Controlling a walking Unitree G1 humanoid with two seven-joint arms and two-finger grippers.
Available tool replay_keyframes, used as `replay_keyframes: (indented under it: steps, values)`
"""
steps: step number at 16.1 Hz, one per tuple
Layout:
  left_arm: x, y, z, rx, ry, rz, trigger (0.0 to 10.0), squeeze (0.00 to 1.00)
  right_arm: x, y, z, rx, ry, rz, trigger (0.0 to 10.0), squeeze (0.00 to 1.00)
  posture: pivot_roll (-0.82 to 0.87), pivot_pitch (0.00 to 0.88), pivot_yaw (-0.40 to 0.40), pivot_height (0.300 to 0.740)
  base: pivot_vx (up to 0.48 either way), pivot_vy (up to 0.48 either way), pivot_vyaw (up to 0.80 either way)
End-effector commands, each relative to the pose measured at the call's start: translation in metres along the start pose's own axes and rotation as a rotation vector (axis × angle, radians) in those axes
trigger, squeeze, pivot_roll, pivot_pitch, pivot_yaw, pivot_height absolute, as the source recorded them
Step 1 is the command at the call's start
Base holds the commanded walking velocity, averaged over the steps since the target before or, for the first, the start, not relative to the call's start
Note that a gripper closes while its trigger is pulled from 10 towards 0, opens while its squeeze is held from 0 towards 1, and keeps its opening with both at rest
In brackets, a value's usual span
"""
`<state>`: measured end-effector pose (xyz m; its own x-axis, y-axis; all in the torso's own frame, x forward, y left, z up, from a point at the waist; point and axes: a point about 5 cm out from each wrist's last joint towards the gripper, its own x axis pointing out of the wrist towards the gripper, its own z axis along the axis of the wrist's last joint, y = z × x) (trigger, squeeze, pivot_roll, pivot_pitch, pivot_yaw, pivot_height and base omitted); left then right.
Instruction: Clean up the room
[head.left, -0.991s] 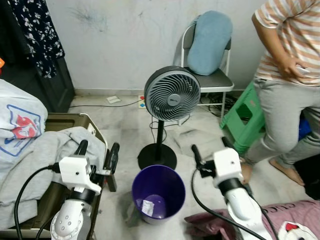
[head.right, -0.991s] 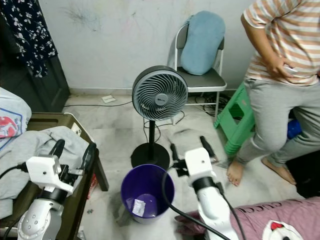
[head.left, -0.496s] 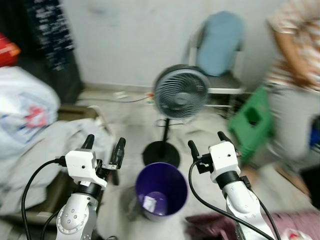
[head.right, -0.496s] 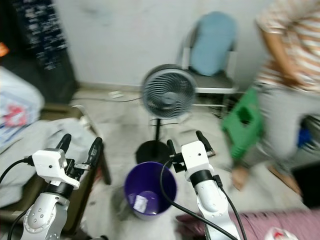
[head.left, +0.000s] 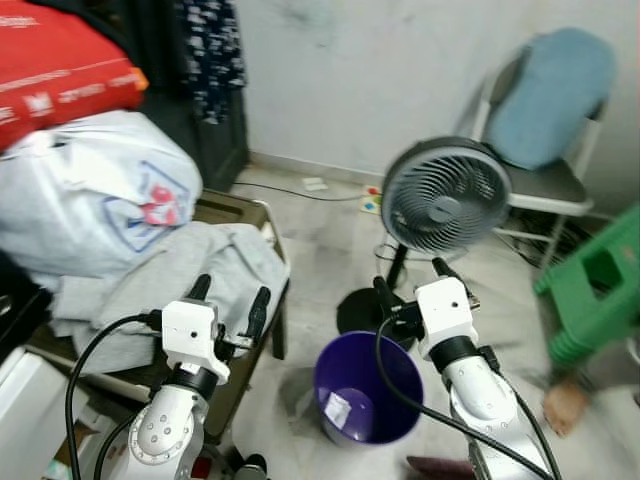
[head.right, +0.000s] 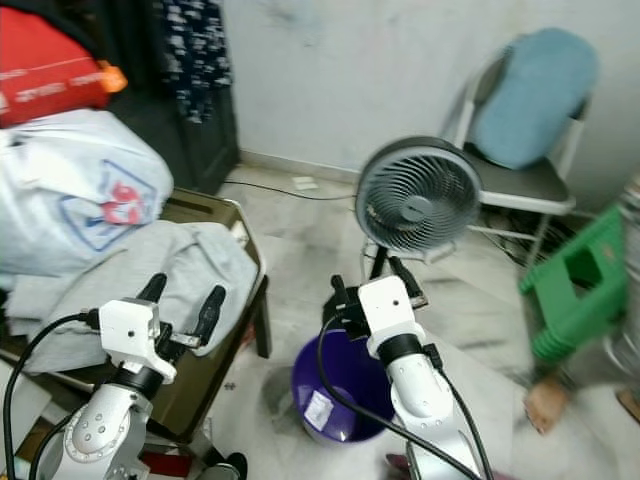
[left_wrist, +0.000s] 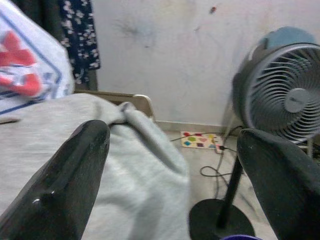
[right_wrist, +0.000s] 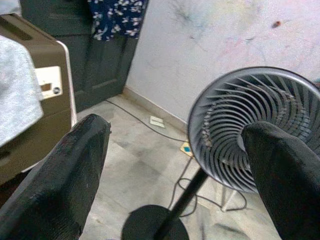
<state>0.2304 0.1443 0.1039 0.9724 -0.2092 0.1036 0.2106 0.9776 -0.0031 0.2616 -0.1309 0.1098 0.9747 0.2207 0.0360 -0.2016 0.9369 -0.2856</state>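
A purple bin (head.left: 368, 389) stands on the floor between my arms, with a white scrap of paper (head.left: 337, 409) inside. Grey clothing (head.left: 190, 270) lies draped over an olive-brown table (head.left: 247, 208) on my left, under a white printed bag (head.left: 95, 190) and a red bag (head.left: 60, 75). My left gripper (head.left: 228, 297) is open and empty, held over the table's near corner beside the grey clothing (left_wrist: 100, 165). My right gripper (head.left: 410, 280) is open and empty, above the bin's far rim and in front of the fan (right_wrist: 247, 127).
A grey pedestal fan (head.left: 445, 195) stands just behind the bin. Behind it is a folding chair with a blue cushion (head.left: 548, 85). A green plastic stool (head.left: 595, 285) is at the right, with a person's foot (head.left: 566, 403) beside it. Dark floral clothing (head.left: 210, 45) hangs by the wall.
The camera has swung left: the bags and table now take up the left side, and the person has slid out to the right. Both grippers stay open and empty.
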Motion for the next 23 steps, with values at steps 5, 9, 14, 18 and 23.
replay_keyframes:
  steps: [5,9,14,18,23]
  values:
    - [0.0033,-0.0011,-0.0033,0.022,0.022,0.012,10.0,0.00,0.0022,0.0029,0.0003,-0.006,0.003,0.027,10.0,0.00,-0.04,0.082,-0.067,0.740,0.000,0.000,0.80]
    - [0.0062,-0.0029,-0.0043,0.016,0.024,-0.002,10.0,0.00,0.0041,0.0037,-0.0004,-0.006,0.004,0.036,10.0,0.00,-0.04,0.075,-0.068,0.740,0.000,0.000,0.80]
    - [0.0080,-0.0048,-0.0036,0.012,0.017,-0.024,10.0,0.00,0.0040,0.0044,-0.0023,-0.005,0.009,0.038,10.0,0.00,-0.05,0.082,-0.067,0.740,0.000,0.000,0.80]
    - [0.0078,-0.0035,-0.0020,0.006,0.005,-0.015,10.0,0.00,0.0040,0.0060,-0.0029,-0.004,0.011,0.041,10.0,0.00,-0.04,0.088,-0.066,0.740,0.000,0.000,0.80]
    - [0.0087,-0.0050,-0.0014,0.014,0.003,-0.030,10.0,0.00,0.0051,0.0066,-0.0033,-0.004,0.010,0.043,10.0,0.00,-0.04,0.090,-0.064,0.740,0.000,0.000,0.80]
